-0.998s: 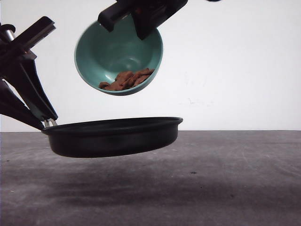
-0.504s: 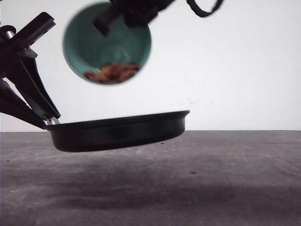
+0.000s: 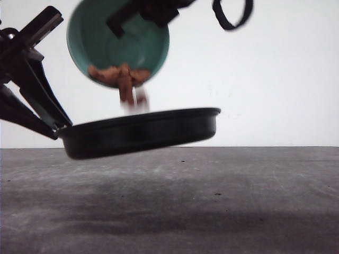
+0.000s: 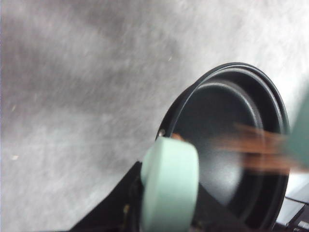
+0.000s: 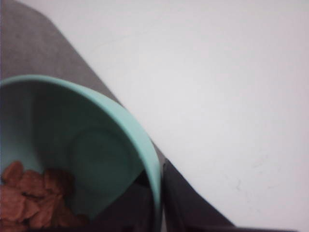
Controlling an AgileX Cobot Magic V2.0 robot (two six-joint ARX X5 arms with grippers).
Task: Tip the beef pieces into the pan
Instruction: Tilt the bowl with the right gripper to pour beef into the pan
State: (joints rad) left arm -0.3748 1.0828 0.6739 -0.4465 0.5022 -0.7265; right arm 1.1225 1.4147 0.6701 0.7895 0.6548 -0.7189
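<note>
The black pan [image 3: 140, 131] hangs tilted above the table, held by its mint-green handle [image 4: 169, 186] in my shut left gripper [image 3: 55, 124]. Above it my right gripper [image 3: 140, 13] is shut on the rim of a teal bowl [image 3: 119, 45], tipped steeply toward the pan. Beef pieces [image 3: 117, 74] crowd the bowl's lower lip and some fall blurred toward the pan [image 4: 231, 140]. In the right wrist view the remaining beef pieces [image 5: 31, 200] lie low in the bowl [image 5: 96, 154], with my right gripper [image 5: 157, 203] pinching the rim. In the left wrist view falling beef pieces [image 4: 256, 150] streak across the pan.
The grey table [image 3: 212, 211] lies below the pan, with a white wall [image 3: 275, 79] behind. A black cable loop [image 3: 232, 16] hangs by the right arm.
The bowl has tipped further and shifted a little left, and beef now spills over its lip. The pan has risen slightly and its far side has tilted up.
</note>
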